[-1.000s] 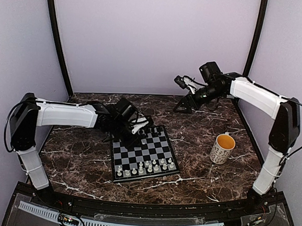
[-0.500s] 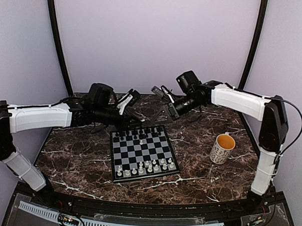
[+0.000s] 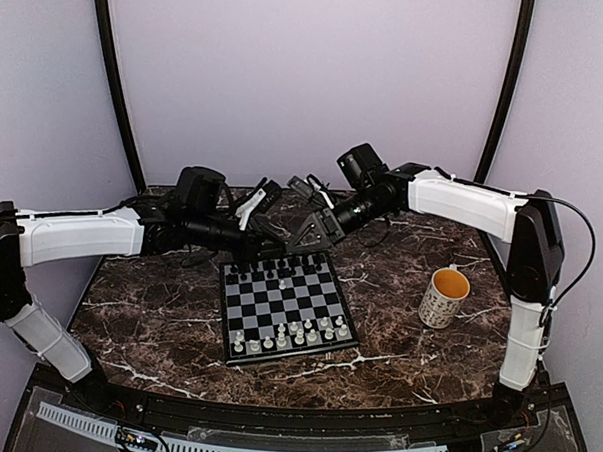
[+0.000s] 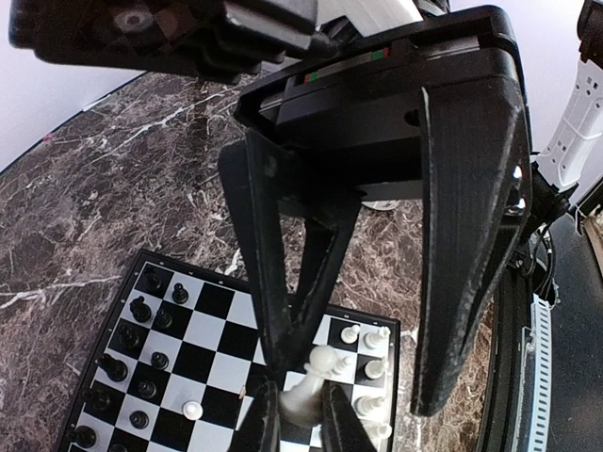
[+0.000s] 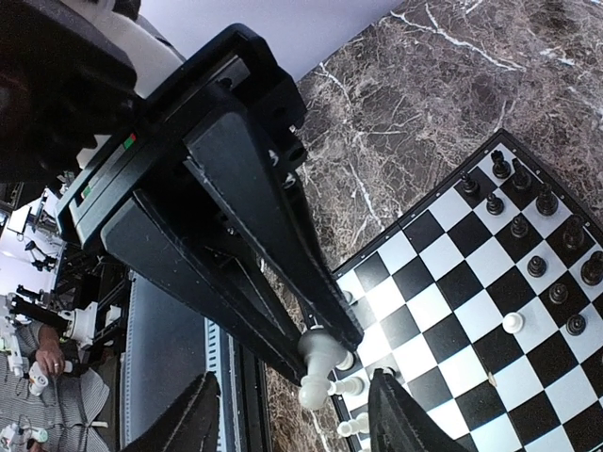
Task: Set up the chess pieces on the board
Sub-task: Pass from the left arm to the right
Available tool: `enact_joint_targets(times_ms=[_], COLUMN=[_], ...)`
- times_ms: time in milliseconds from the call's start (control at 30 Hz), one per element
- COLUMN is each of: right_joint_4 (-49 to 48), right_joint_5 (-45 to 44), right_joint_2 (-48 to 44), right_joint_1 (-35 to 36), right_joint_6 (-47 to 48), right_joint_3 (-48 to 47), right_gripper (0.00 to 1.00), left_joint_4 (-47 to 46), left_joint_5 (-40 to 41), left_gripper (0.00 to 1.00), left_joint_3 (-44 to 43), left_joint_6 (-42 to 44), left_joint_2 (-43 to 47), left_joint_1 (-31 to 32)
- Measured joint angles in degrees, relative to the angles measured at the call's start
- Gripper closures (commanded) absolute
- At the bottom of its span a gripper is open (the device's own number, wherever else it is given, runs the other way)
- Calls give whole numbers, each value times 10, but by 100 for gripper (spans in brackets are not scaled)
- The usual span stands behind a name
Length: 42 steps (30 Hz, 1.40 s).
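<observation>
The board (image 3: 287, 307) lies mid-table, with black chess pieces (image 3: 280, 269) on its far rows and white ones (image 3: 289, 336) on its near rows. One white pawn (image 3: 284, 282) stands alone in front of the black rows. Above the board's far edge my left gripper (image 3: 277, 247) is shut on another white pawn (image 4: 308, 384), held in the air. My right gripper (image 3: 306, 238) faces it tip to tip. In the right wrist view that held pawn (image 5: 320, 362) hangs between my right gripper's (image 5: 292, 419) open fingers, which do not touch it.
A white patterned mug (image 3: 445, 296) with a yellow inside stands to the right of the board. Dark marble tabletop (image 3: 158, 310) surrounds the board. Purple walls and black posts close off the back and both sides.
My right arm has swung left from the back right to meet the left gripper, its jaws narrowing. The left arm rose from over the middle of the board's far half with the pawn, then held still.
</observation>
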<state>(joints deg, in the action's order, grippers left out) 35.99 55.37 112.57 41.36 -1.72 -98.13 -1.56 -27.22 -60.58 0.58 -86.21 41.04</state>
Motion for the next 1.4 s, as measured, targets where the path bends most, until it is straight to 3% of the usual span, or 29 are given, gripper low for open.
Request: enact_joint_targets(times_ms=[333,733,1233,1400], right_joint_4=[-5,-18,-66,-68], right_joint_5=[7,49,87,82], right_joint_2=[13,18,30,30], right_joint_1=[0,-6,-16,-18], right_joint_6=[-19,-52,-111,-106], right_joint_3=[-12,-12,-1,-1], right_gripper=[71,63,86,92], left_joint_4=[0,0,1,4], left_joint_5=[-12,-14,-11,-10], left_gripper=[89,88,88,80], left_joint_3=[0,0,0,0], left_joint_6=[0,0,3,3], left_joint_2=[0,1,6,6], left_joint_1=[0,0,0,0])
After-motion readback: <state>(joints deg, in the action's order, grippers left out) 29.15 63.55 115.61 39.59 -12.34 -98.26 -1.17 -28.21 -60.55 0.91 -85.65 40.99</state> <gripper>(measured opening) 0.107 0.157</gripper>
